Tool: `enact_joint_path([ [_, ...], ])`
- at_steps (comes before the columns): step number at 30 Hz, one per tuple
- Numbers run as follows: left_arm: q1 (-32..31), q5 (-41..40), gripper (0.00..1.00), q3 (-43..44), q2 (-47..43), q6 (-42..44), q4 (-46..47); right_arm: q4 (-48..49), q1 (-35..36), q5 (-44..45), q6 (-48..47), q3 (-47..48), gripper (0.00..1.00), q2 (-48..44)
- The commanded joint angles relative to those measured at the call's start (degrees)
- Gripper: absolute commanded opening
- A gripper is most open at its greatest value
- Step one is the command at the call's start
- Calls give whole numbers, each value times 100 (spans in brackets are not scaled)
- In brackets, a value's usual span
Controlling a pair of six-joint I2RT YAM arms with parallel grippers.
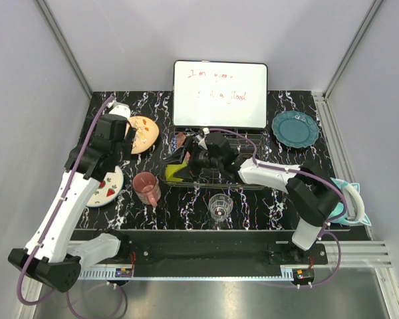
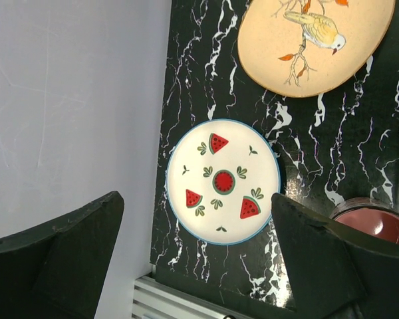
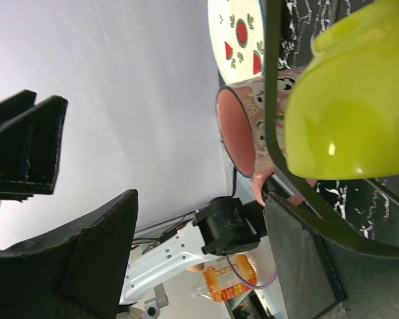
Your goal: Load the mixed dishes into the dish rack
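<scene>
The dish rack (image 1: pixel 246 178), a dark wire basket, sits mid-table with a lime-green bowl (image 1: pixel 175 172) at its left end. My right gripper (image 1: pixel 189 159) reaches into that end, open and holding nothing. In the right wrist view the right gripper (image 3: pixel 199 252) has the lime-green bowl (image 3: pixel 349 100) and a rack wire (image 3: pixel 274 100) beside one finger. My left gripper (image 2: pixel 196 266) hangs open above the white plate with red slices (image 2: pixel 223 181). The peach plate (image 2: pixel 316 43) lies beyond it. A pink mug (image 1: pixel 146 187), a clear glass (image 1: pixel 220 206) and a teal plate (image 1: pixel 295 128) stand on the table.
A white handwritten whiteboard (image 1: pixel 219 93) leans behind the rack. A red patterned bowl (image 1: pixel 179 141) shows at the rack's far left corner. A teal and white object (image 1: pixel 349 199) lies at the right edge. Grey walls enclose the table on three sides.
</scene>
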Motion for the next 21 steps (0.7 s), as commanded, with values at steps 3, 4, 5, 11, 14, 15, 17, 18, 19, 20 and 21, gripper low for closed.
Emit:
enact_joint_path([
  [3,78,41,99,-115,-265,31,354,361,-1,68,234,463,82,73],
  [4,78,32,99,-159,-256,13,372,351,-18,121,164,464,82,82],
  [5,87,40,99,-194,-265,13,380,334,-9,130,120,482,82,108],
  [11,122,-12,99,-318,-291,83,521,-271,-9,42,-144,649,82,91],
  [14,139,5,99,-344,-318,92,574,-676,-18,-20,-267,692,82,21],
  [15,140,14,99,-344,-309,66,565,-1008,-27,-20,-328,754,83,-31],
  [17,148,40,99,-344,-318,48,574,-1343,-53,68,-538,754,84,-111],
  [18,148,49,99,-353,-309,13,574,-1362,-71,68,-557,693,85,-172],
  [19,148,58,99,-361,-309,-5,583,-1363,-123,60,-566,658,85,-190],
  [20,148,67,99,-370,-318,-13,574,-1363,-141,51,-583,640,85,-173],
  [21,148,67,99,-370,-318,-22,591,-1363,-167,51,-584,596,85,-164],
])
